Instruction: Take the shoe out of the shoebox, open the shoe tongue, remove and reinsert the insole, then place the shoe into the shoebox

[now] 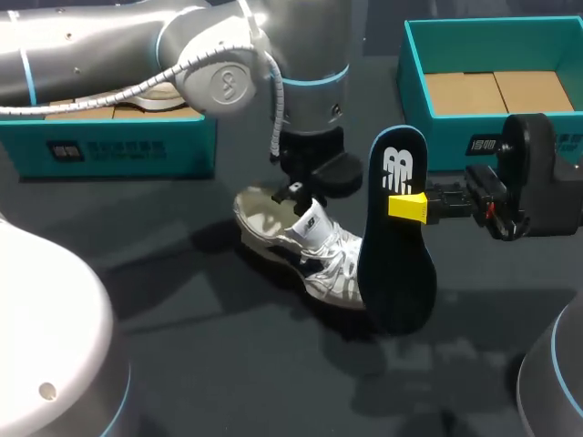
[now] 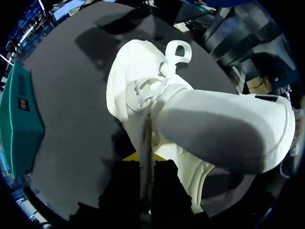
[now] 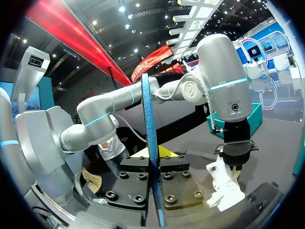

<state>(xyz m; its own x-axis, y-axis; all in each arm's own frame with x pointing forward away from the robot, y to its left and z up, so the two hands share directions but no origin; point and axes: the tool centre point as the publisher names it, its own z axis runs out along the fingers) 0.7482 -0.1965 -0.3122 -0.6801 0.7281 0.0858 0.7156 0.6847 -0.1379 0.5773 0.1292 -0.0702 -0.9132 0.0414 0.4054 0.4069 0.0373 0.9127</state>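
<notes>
Shoe [image 1: 305, 246]: pale grey-white trainer, out of its box, held up by the left gripper between the 2 shoeboxes, tongue pulled up and open.

Insole [image 1: 398, 273]: dark, removed from the shoe, held upright just beside the toe end. Right gripper [image 1: 401, 208]: fingers [image 1: 407, 207] closed on the insole from 2 sides, about the middle of its length; the right wrist view shows it edge-on between them.

Left gripper [image 1: 296, 193]: down over the heel end of the shoe; it has hold of the shoe.

Progress, as judged: 3 steps done (shoe out, tongue open, insole out). 2 left: reinsert the insole, return the shoe to a box.

Containers:
- Right shoebox [image 1: 451, 146]: teal, open, holds only a brown cardboard liner [image 1: 496, 91].
- Left shoebox [image 1: 137, 146]: teal, open, mostly behind the left arm; a pale item [image 1: 159, 96] inside, possibly a 2nd shoe.
</notes>
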